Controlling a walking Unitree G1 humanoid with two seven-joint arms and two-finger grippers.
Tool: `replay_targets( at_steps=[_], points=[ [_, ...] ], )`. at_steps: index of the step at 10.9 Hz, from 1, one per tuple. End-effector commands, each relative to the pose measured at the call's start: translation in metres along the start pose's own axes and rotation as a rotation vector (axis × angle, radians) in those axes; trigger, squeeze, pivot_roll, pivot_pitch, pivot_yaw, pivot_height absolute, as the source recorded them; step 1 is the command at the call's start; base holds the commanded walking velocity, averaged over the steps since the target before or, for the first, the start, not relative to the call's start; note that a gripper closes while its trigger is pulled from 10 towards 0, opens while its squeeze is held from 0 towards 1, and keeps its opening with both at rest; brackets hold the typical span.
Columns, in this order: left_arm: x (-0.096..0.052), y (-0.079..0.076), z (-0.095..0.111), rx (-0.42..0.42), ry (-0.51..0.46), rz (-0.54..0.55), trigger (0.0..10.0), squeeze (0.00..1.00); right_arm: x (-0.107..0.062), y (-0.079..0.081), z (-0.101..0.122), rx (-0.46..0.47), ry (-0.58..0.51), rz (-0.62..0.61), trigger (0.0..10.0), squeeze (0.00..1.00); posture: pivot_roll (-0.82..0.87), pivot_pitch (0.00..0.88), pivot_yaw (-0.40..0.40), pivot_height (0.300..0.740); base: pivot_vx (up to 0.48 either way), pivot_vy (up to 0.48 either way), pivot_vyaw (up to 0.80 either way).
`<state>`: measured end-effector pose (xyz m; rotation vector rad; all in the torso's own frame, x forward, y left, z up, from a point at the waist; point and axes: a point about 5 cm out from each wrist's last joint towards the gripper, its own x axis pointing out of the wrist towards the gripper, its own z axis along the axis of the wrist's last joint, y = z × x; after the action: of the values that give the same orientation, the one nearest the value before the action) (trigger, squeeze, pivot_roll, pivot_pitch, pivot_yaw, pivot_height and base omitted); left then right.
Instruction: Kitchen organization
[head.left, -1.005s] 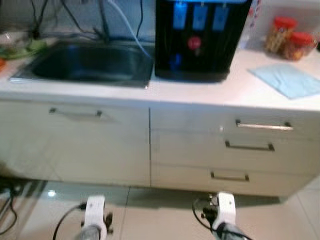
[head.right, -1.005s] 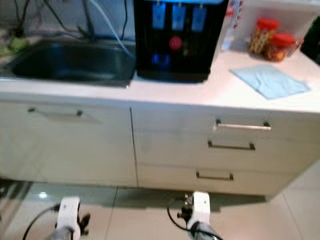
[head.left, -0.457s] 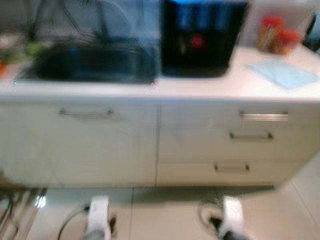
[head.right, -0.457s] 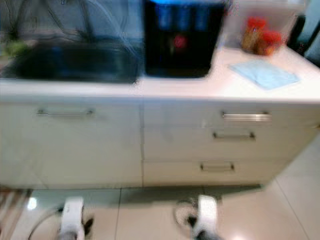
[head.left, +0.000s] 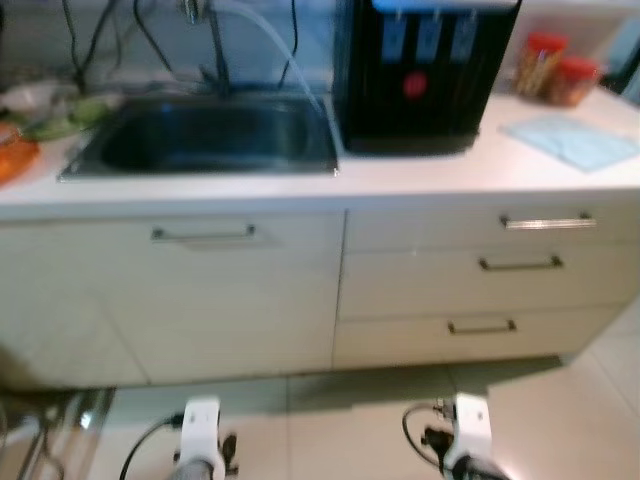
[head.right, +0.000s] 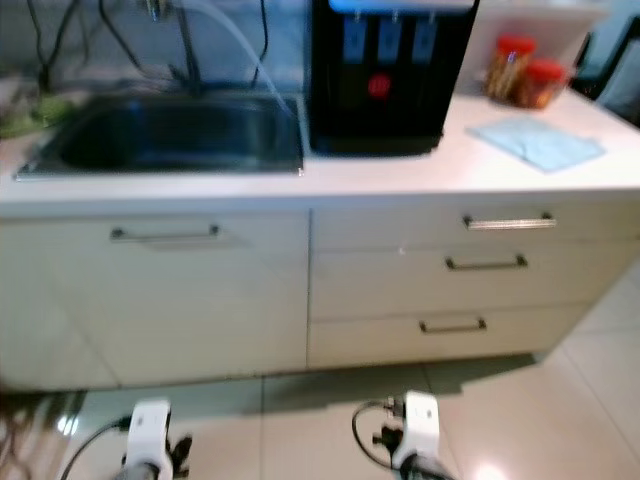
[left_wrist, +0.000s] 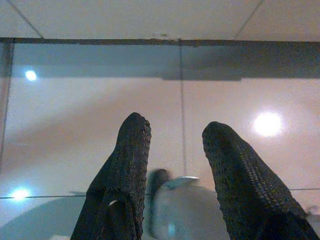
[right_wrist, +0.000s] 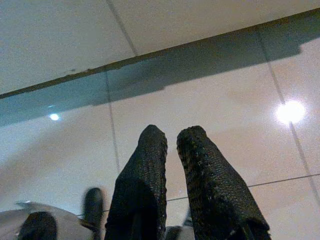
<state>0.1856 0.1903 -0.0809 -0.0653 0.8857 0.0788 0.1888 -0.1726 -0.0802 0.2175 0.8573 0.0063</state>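
Both arms hang idle low above the tiled floor (head.left: 330, 430): the left hand (left_wrist: 172, 132) has its fingers apart with nothing between them, and the right hand (right_wrist: 172, 135) has its fingers almost together, with only a thin gap, also holding nothing. Well above and ahead of both hands is the table (head.left: 420, 180), with the dark sink (head.left: 215, 140) above the left hand. A black water dispenser (head.left: 425, 70), a light blue cloth (head.left: 585, 140) and two red-lidded jars (head.left: 555, 70) stand above the right hand, and three drawers (head.left: 500, 265) are below them.

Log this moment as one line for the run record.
phase: facing kitchen counter | left gripper: idle over floor, fingers apart | right gripper: idle over floor, fingers nearly together | holding: nothing | ahead: sink, black dispenser
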Motion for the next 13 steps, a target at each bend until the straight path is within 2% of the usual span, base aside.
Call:
replay_targets(
  at_steps=[1, 11, 13],
  points=[
    [-0.0004, 0.0099, 0.0037, 0.010, -0.009, 0.029, 10.0, 0.00, 0.0033, 0.0103, 0.0056, 0.003, -0.016, 0.027, 10.0, 0.00, 0.16, 0.003, -0.014, 0.740, 0.000, 0.476, 0.00],
    [-0.0007, 0.0108, 0.0034, 0.007, -0.013, 0.035, 10.0, 0.00, 0.0034, 0.0124, 0.0041, -0.007, -0.007, 0.037, 10.0, 0.00, 0.18, 0.008, -0.019, 0.740, 0.000, 0.476, 0.00],
    [-0.0007, 0.0107, 0.0037, 0.009, -0.019, 0.034, 10.0, 0.00, 0.0037, 0.0137, 0.0043, -0.013, -0.008, 0.042, 10.0, 0.00, 0.18, 0.008, -0.019, 0.740, 0.000, 0.133, 0.00]
  ],
)
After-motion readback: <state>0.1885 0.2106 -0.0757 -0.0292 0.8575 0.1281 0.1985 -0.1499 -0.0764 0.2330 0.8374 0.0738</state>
